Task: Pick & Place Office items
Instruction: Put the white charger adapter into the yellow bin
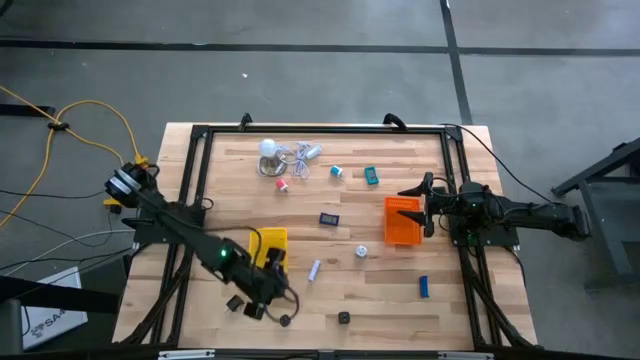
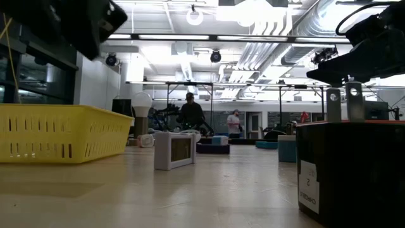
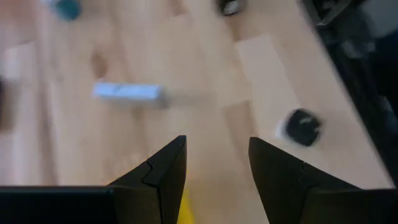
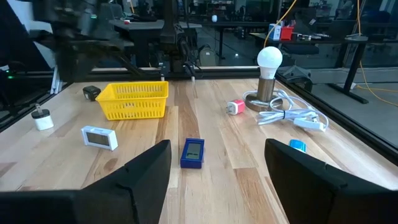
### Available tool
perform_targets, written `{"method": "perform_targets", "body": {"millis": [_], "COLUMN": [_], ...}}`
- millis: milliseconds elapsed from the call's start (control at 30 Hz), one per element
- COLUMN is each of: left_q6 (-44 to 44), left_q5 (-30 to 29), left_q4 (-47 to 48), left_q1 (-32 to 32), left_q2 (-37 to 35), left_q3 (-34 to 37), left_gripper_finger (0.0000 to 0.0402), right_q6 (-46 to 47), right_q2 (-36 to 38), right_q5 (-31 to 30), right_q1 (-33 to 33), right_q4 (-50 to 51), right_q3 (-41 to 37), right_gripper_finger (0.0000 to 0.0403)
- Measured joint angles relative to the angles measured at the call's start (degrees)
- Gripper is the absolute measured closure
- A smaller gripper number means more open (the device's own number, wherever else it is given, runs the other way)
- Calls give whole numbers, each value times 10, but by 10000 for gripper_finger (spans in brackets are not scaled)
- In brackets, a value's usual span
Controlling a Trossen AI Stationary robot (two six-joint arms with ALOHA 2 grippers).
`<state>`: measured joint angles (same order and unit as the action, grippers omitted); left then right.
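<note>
Wooden planks form the table top (image 1: 350,290), framed by black rails, with grey floor around it.

Near edge: a small black item (image 1: 344,318) lies alone. To its left, the left gripper (image 1: 268,285) hangs over the near-left area, just beside the near end of the yellow tray (image 1: 270,240). Its fingers (image 3: 163,174) stand a narrow gap apart with nothing between them; bare wood shows in the gap. A pale blue block (image 3: 129,93) and a black-and-white round item (image 3: 301,126) lie on the wood ahead of it.

Near right: a blue block (image 1: 424,286) lies on the planks.

Middle: a white item (image 1: 361,252) and a dark blue rectangular device (image 1: 329,219) lie between the two trays. The orange tray (image 1: 402,220) sits at the right. The right gripper (image 1: 428,205) hovers at that tray's right edge, its fingers (image 4: 140,171) spread wide and empty.

Far side: a teal block (image 1: 371,176), a small blue roll (image 1: 337,172) and a red-and-white item (image 1: 282,184) lie near a white dome-shaped lamp (image 1: 268,150) with a pale cord (image 1: 300,158).

Beyond the table, the low view shows two people (image 2: 191,114) standing well back in the room.
</note>
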<state>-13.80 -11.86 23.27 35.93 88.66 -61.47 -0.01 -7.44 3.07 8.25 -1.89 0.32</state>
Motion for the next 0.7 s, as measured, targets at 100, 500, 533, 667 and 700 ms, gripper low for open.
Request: {"method": "perform_targets", "body": {"millis": [100,500,533,667,700], "left_q6": [3,2,0,0,0], "left_q5": [1,-8,-7,5,10], "left_q4": [43,112,106,100,99], "left_q1": [18,61,62,63,63], "left_q2": [34,109,112,117,118], "left_q3": [-45,-127,-127,-127,-127], "left_gripper_finger": [235,235,235,233,231], "right_q6": [0,0,0,0,0], "right_q2": [0,0,0,0,0], "right_q5": [0,1,0,0,0], "right_q1": [0,0,0,0,0], "right_q4": [0,0,0,0,0], "right_q3": [0,0,0,0,0], "right_gripper_finger": [155,155,155,155,155]}}
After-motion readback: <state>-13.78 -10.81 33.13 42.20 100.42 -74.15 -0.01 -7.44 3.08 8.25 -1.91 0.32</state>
